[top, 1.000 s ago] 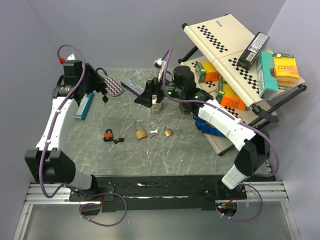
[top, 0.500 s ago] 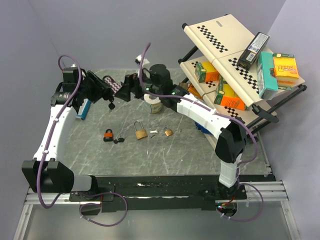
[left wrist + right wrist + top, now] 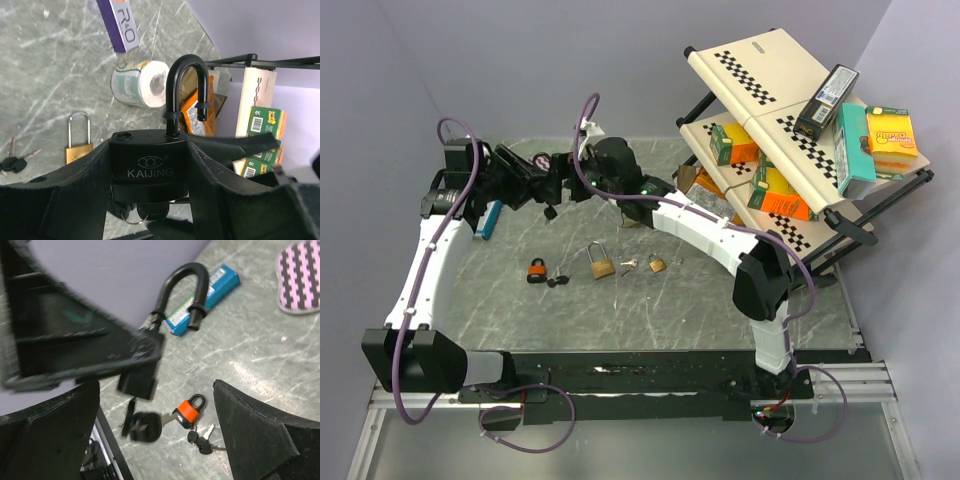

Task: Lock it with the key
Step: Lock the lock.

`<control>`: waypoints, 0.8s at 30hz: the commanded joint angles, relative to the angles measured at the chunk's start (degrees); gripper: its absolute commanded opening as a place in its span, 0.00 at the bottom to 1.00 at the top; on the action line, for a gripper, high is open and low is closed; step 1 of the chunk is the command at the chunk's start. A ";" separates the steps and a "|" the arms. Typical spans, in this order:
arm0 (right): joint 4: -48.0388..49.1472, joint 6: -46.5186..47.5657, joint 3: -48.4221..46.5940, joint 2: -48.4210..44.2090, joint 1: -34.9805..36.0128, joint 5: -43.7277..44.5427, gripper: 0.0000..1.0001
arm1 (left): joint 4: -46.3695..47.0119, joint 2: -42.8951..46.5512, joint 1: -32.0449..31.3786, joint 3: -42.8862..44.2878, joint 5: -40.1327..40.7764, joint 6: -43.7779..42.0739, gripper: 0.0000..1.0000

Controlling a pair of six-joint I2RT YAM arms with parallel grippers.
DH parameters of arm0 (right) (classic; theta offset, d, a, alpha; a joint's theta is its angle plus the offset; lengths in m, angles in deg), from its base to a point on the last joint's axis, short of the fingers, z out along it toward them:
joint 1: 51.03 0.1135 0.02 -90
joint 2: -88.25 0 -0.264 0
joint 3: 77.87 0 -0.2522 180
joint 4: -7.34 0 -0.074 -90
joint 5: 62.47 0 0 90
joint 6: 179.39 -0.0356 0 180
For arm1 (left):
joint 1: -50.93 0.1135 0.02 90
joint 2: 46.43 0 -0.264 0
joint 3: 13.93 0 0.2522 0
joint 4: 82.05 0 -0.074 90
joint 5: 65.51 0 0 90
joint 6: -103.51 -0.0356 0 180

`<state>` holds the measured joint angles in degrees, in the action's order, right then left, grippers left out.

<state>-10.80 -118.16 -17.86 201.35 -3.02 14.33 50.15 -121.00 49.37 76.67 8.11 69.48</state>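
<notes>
My left gripper (image 3: 149,150) is shut on the body of a black KAIJING padlock (image 3: 147,160) and holds it above the table at the far left (image 3: 542,190). Its shackle (image 3: 186,90) stands open, the free end swung away from its hole. A black key head with a ring (image 3: 150,210) shows right under the body. My right gripper (image 3: 155,390) is open, its fingers either side of the padlock (image 3: 140,377) and hanging key (image 3: 147,425) without touching them. In the top view it (image 3: 558,182) is right beside the left gripper (image 3: 525,178).
On the table lie an orange padlock (image 3: 536,269) with black keys (image 3: 558,281), a brass padlock (image 3: 601,262), a small brass padlock (image 3: 658,264) and loose keys (image 3: 628,265). A blue box (image 3: 200,300) and a striped pad (image 3: 300,280) lie far left. A shelf of boxes (image 3: 790,110) stands at the right.
My right arm has swung left across the table from the tape roll to the left gripper. The left gripper has turned the padlock a little toward it.
</notes>
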 commanded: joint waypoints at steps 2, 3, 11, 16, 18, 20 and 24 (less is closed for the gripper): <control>2.18 -2.25 -2.66 1.25 0.51 1.06 1.00 | 5.48 3.20 -0.55 -0.20 -2.95 3.45 0.01; 2.10 -2.25 -2.75 1.42 0.68 1.67 1.00 | 5.48 3.28 -0.55 -0.63 -3.04 3.54 0.01; 0.78 -1.46 -2.75 1.69 0.95 3.52 1.00 | 5.83 3.73 -0.55 -2.31 -4.71 5.29 0.01; 1.57 -2.07 -2.49 2.30 1.03 2.29 0.90 | 5.92 3.73 -0.72 -2.13 -5.15 6.09 0.01; 1.48 -2.51 -2.57 2.30 1.04 3.08 0.79 | 5.83 3.73 -0.90 -2.13 -5.06 6.26 0.01; 1.48 -3.04 -2.66 2.48 1.12 4.05 0.71 | 5.92 3.73 -0.99 -2.39 -5.06 6.79 0.01; 2.01 -3.74 -2.84 2.83 1.21 4.58 0.65 | 6.53 3.64 -1.07 -3.10 -5.68 8.10 0.01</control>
<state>-11.54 -120.30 -18.04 203.14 -2.04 16.74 51.11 -120.39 48.86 73.28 6.32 74.51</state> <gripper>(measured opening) 0.680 0.584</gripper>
